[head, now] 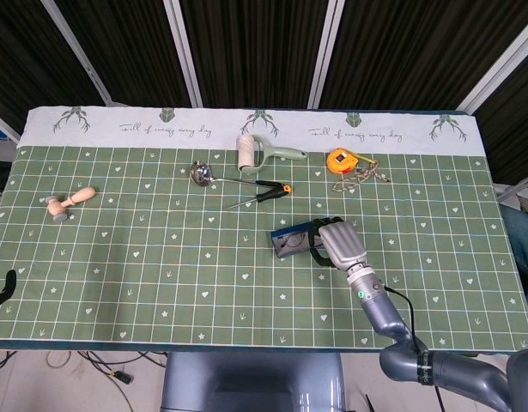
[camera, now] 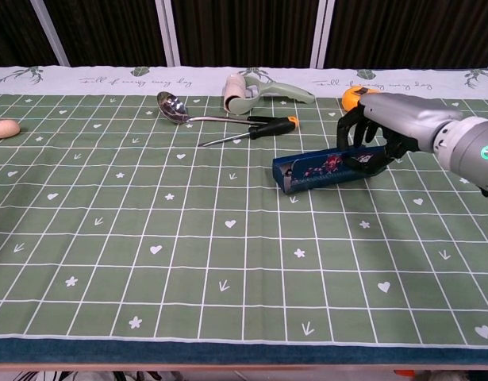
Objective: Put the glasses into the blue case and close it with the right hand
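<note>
The blue case (head: 289, 240) lies mid-table in the head view, and my right hand (head: 338, 242) grips its right end with fingers curled around it. In the chest view the blue case (camera: 317, 170) is slanted, with its left end nearer me and its right end under my right hand (camera: 380, 133). A patterned surface shows along its length. The glasses are inside, and the lid is open. My left hand's fingers show at the left edge of the head view.
Behind the case lie a screwdriver (head: 262, 195), a metal ladle (head: 202, 172), a lint roller (head: 248, 151) and an orange tape measure (head: 339, 160). A wooden tool (head: 70, 202) sits at the far left. Green mat spreads in front of the case.
</note>
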{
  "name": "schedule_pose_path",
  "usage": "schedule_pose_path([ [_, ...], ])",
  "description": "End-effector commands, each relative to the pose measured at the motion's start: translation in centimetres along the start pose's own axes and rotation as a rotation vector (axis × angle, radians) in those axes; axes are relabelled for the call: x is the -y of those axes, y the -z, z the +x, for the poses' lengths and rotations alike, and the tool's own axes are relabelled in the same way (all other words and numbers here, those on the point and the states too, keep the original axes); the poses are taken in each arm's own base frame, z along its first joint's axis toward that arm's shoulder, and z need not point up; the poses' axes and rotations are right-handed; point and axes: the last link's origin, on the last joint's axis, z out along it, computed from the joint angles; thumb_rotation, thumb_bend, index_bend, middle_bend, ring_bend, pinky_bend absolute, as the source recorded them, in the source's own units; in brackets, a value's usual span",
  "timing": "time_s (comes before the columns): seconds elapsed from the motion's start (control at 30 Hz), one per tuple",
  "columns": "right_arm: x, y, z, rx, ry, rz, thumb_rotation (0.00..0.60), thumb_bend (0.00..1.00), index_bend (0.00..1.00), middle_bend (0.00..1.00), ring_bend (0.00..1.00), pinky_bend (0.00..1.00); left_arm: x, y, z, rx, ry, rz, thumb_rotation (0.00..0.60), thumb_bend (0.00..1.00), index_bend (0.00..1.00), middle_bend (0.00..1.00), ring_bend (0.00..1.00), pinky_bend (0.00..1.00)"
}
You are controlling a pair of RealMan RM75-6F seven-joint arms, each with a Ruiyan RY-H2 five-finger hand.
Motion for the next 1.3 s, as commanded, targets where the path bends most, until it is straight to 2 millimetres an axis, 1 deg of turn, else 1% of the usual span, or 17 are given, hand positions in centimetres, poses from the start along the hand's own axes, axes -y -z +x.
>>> schedule_pose_path([
  [0.03,0.1,-0.3,0.1,0.038,-0.012,-0.010,0.600,0.60,0.75,0.36,0.38,0.34,0.0,0.0,0.0,0.000,-0.001,-0.001,0.600,0.37,0.15,0.01,0.00,0.00],
  [0.17,0.2,-0.6,0.1,0.064,-0.020,-0.017,0.600,0.60,0.75,0.35,0.37,0.34,0.0,0.0,0.0,0.000,-0.001,-0.002,0.600,0.37,0.15,0.01,0.00,0.00],
  [0.47,0.8,-1.4,0.7,0.058,-0.031,-0.012,0.600,0.60,0.75,0.35,0.37,0.34,0.0,0.0,0.0,-0.003,-0.003,-0.003,0.600,0.37,0.15,0.01,0.00,0.00],
  [0.6,1.1,-2.1,0.7,0.058,-0.018,-0.013,0.600,0.60,0.75,0.35,0.37,0.34,0.0,0.0,0.0,-0.004,-0.003,-0.004,0.600,0.37,0.15,0.01,0.00,0.00],
  [0.9,1.6,-4.5,0.7,0.070,-0.005,-0.038,0.600,0.60,0.77,0.35,0.36,0.34,0.0,0.0,0.1,-0.007,-0.001,-0.002,0.600,0.37,0.15,0.01,0.00,0.00],
  [1.3,1.8,-6.2,0.6,0.098,0.006,-0.074,0.600,0.60,0.78,0.35,0.36,0.34,0.1,0.0,0.1,-0.007,-0.001,-0.004,0.600,0.37,0.15,0.01,0.00,0.00],
])
